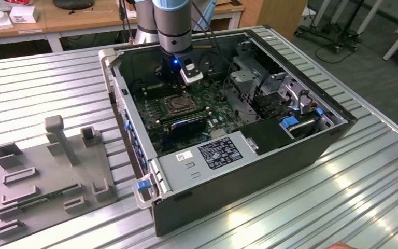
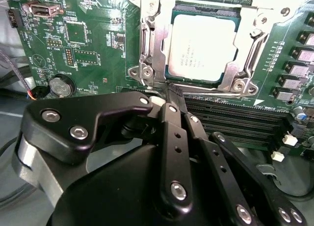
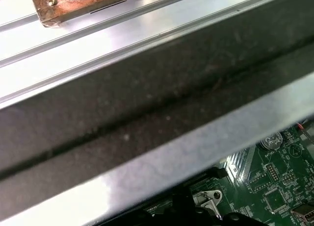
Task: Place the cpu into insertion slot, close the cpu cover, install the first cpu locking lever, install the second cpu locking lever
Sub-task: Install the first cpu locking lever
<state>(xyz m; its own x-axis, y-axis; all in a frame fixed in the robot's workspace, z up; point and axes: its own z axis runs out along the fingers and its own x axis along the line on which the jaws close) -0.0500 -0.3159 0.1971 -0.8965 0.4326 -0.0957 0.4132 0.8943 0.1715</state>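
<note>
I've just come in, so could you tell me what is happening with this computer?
The robot arm's gripper is down inside the open computer case, right at the edge of the insertion slot. The cpu already sits in the slot, and the cpu cover appears to lie closed around it.

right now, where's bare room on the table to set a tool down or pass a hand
Bare table slats bordered by the grey fixture and the computer case; more at the exterior view's right of the case. Crowded inside the case: the gripper hangs beside the cpu.
</note>
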